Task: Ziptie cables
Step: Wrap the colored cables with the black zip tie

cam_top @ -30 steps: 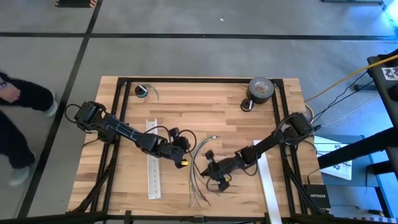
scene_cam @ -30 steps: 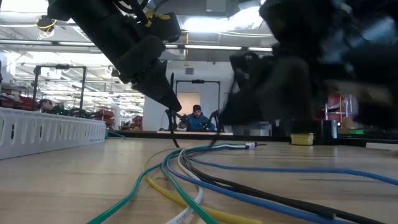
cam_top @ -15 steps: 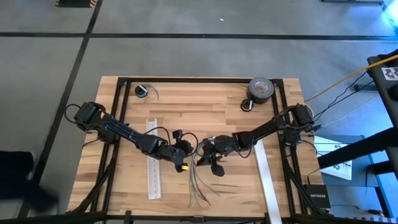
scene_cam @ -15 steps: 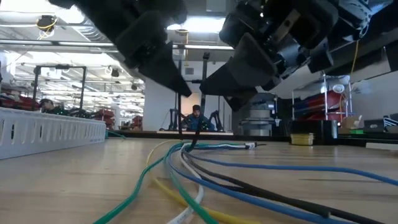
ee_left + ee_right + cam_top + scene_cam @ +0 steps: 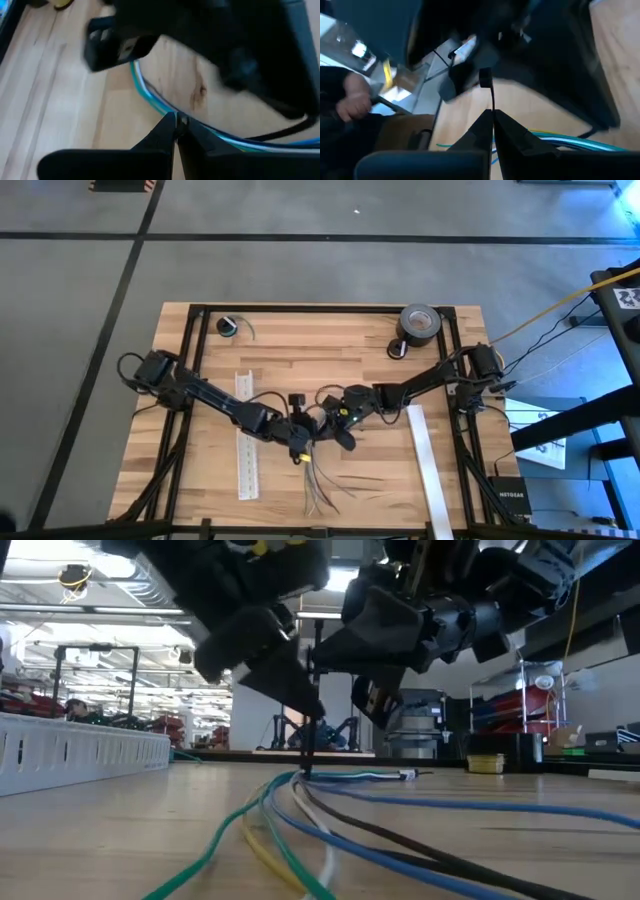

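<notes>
The left gripper (image 5: 312, 432) and the right gripper (image 5: 328, 420) meet nose to nose just above the top end of the cables (image 5: 318, 480), and each has its fingers pinched tight on an end of one thin black ziptie (image 5: 309, 745) that stands up over the wires. From above, the two dark arms cover the ziptie and the top of the cables, so only the loose lower ends show. The left wrist view is mostly blocked by a blurry dark arm.
</notes>
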{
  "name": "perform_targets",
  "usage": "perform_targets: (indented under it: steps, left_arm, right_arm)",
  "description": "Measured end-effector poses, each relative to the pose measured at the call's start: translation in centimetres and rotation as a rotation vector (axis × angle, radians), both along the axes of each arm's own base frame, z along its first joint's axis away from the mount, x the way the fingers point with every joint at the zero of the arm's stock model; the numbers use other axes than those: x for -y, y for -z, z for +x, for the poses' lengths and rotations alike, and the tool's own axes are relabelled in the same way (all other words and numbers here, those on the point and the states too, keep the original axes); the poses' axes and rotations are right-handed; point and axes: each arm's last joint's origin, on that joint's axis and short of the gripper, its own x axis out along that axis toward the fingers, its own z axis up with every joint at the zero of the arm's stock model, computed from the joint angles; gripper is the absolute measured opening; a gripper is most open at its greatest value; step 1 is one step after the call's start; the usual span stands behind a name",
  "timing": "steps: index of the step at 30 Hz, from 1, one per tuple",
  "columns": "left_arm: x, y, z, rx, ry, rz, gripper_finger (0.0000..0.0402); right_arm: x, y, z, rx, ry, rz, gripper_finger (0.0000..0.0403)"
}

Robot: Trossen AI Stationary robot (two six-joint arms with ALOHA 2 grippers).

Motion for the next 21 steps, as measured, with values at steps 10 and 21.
perform_targets:
  steps: [10,21]
  left_arm:
    - [0.23,0.01,0.66,-0.009,0.003,0.015,0.0000]
    - [0.24,0.02,0.61,-0.014,0.004,0.040,0.0000]
  right_arm:
    - [0.05,0.17,-0.13,-0.060,-0.023,0.071,0.0000]
    - [0.06,0.38,-0.23,-0.087,-0.021,0.072,0.0000]
